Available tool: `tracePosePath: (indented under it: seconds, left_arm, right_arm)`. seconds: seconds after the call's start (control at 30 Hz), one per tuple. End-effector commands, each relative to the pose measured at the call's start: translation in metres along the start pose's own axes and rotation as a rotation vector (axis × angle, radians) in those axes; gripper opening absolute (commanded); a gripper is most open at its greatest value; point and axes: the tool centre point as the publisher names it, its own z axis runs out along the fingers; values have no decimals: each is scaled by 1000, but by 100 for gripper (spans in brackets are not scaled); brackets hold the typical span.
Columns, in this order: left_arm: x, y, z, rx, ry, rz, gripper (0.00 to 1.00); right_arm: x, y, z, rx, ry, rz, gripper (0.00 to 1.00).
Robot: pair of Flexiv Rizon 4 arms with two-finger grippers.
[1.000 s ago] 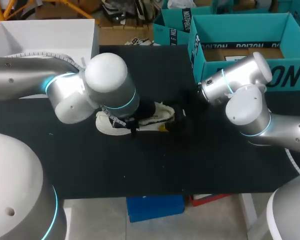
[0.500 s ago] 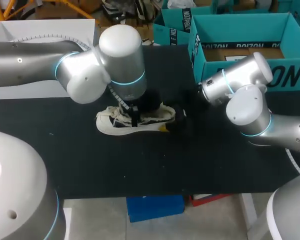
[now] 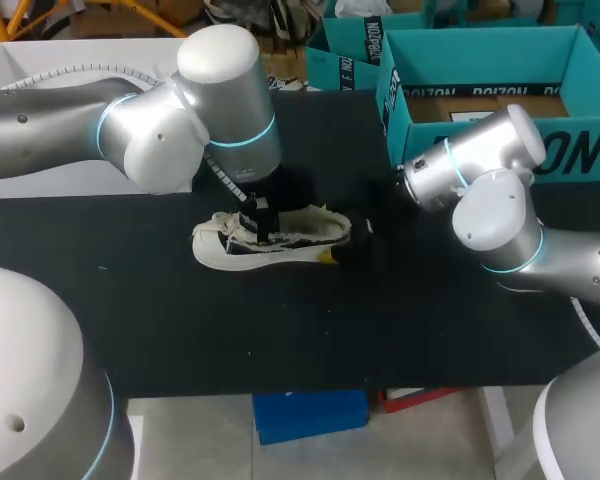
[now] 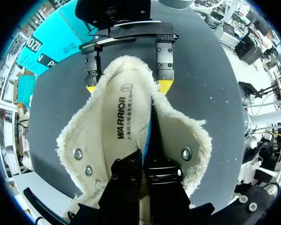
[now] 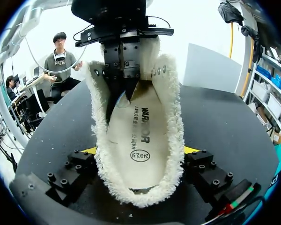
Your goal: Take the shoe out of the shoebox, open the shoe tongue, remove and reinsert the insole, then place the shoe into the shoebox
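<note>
A cream shoe [image 3: 212, 247] with a fleecy lining lies on its sole on the black table [image 3: 310, 330], mouth spread wide. Its white printed insole [image 4: 122, 117] lies inside. My left gripper [image 4: 145, 161] reaches into the front of the shoe from above and is shut on the insole's raised, blue-backed edge [image 4: 150, 133]. From the other end, the left gripper [image 5: 125, 91] shows pinching that edge. My right gripper [image 5: 139, 151] straddles the heel, one yellow-tipped finger [image 5: 191, 151] pressed on each side, shut on the shoe [image 5: 171, 93]. The teal shoebox [image 3: 580, 150] stands at the back right.
A white open box [image 3: 90, 70] stands at the back left behind my left arm. A second teal box [image 3: 345, 55] sits behind the shoebox. Bare black table lies in front of the shoe up to the near edge.
My left arm's upper joints swung up and back while its gripper stayed in the shoe. The shoe and my right arm have not moved.
</note>
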Motion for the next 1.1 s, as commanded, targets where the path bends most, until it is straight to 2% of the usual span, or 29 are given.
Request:
tracePosePath:
  seconds: [0.03, 0.5, 0.8, 0.87, 0.97, 1.0, 1.1]
  left_arm:
    - [0, 5, -7, 17, 10, 8, 0]
    - [0, 9, -15, 62, 31, 12, 0]
    - [5, -4, -11, 58, 30, 53, 0]
    - [3, -8, -7, 62, 17, 69, 17]
    - [2, -13, 0, 67, -39, 91, 19]
    - [3, -14, 2, 72, -51, 96, 25]
    - [7, -16, 8, 81, -99, 118, 29]
  right_arm:
    - [-2, -2, 1, 1, -1, 1, 0]
    - [-2, -2, 1, 1, -1, 1, 0]
    - [-2, -2, 1, 1, -1, 1, 0]
    - [-2, -2, 1, 1, -1, 1, 0]
    - [-2, -2, 1, 1, -1, 1, 0]
    - [-2, -2, 1, 1, -1, 1, 0]
    - [-2, -2, 1, 1, -1, 1, 0]
